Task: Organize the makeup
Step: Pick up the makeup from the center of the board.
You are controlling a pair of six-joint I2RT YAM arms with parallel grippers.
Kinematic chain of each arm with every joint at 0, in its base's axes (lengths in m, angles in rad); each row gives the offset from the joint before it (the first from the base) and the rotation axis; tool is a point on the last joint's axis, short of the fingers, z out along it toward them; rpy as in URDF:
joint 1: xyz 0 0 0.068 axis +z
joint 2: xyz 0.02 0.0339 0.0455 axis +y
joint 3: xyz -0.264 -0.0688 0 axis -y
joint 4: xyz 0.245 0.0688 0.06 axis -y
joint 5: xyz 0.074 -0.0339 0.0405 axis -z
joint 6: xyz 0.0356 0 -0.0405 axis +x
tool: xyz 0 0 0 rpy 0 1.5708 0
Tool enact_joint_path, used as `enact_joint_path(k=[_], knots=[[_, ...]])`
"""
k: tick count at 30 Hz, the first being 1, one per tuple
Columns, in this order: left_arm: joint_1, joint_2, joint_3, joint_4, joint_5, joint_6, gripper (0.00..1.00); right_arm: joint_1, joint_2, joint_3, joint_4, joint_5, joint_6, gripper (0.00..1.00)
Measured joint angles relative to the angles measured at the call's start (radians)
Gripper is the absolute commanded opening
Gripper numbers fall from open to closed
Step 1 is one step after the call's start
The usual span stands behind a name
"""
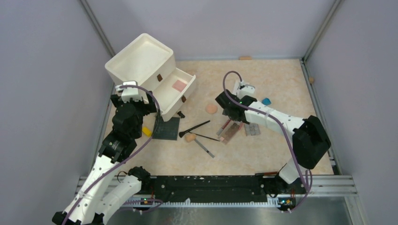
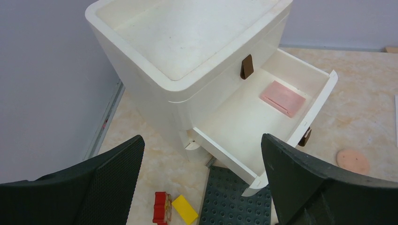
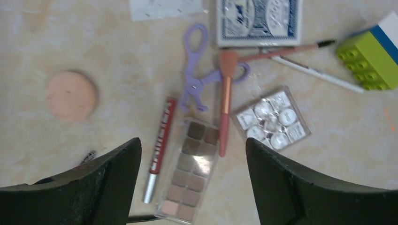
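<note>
Beside the brown palette (image 3: 190,173) lie purple scissors (image 3: 193,86) and a card deck (image 3: 258,18).

Enclosure: plain pale lilac-grey wall panels (image 1: 47,70) stand on the left, rear and right, joined at the rear corners by slanting metal posts (image 1: 96,26). Work surface: beige marbled tabletop (image 1: 281,75), evenly lit, with soft shadows only. A ribbed metal rail (image 1: 342,185) runs along the near edge. Furniture: one white drawer unit (image 1: 141,58) at rear left, its lower drawer (image 1: 166,92) pulled open.
</note>
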Motion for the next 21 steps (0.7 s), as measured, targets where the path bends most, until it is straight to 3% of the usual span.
enact_joint_path(k=[3, 9, 21], knots=[[0.000, 0.000, 0.000, 0.000, 0.003, 0.000, 0.99, 0.014, 0.007, -0.066, -0.100, 0.001, 0.130, 0.80], [0.000, 0.000, 0.000, 0.000, 0.006, 0.000, 0.99, 0.035, 0.008, -0.137, -0.133, -0.042, 0.244, 0.79], [0.002, 0.000, 0.000, 0.000, 0.006, 0.000, 0.99, 0.035, 0.087, -0.156, -0.039, -0.139, 0.284, 0.76]])
